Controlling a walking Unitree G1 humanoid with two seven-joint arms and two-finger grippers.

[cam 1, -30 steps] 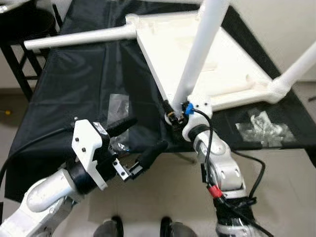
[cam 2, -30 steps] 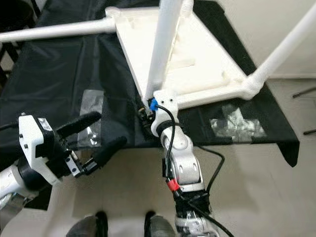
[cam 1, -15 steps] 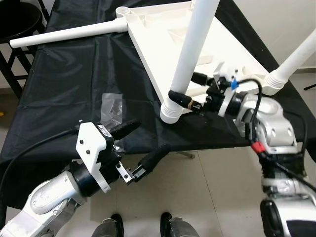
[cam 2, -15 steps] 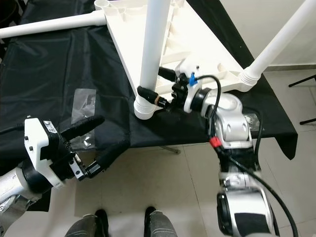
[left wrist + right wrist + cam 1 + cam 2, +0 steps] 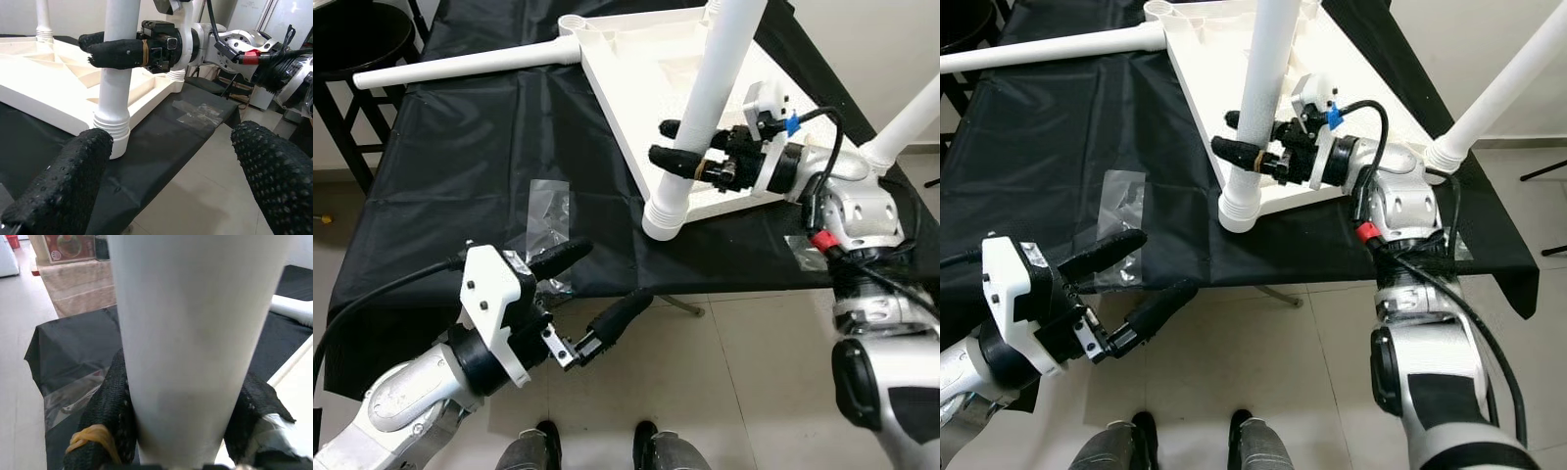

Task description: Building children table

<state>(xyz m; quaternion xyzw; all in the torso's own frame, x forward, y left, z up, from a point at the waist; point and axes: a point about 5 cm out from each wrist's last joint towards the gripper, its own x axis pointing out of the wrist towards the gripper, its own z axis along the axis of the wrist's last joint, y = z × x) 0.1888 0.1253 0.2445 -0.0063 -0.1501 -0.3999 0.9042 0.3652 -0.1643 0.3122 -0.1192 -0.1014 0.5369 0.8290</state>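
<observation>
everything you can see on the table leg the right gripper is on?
The near table leg is a smooth white tube, plastic by its look, standing upright in the front corner socket of the upturned white tabletop. Its foot ends in a ribbed collar seated at that corner, above the black cloth. The right gripper clasps it a little above the collar, one black finger on each side. Its top runs out of frame.
</observation>
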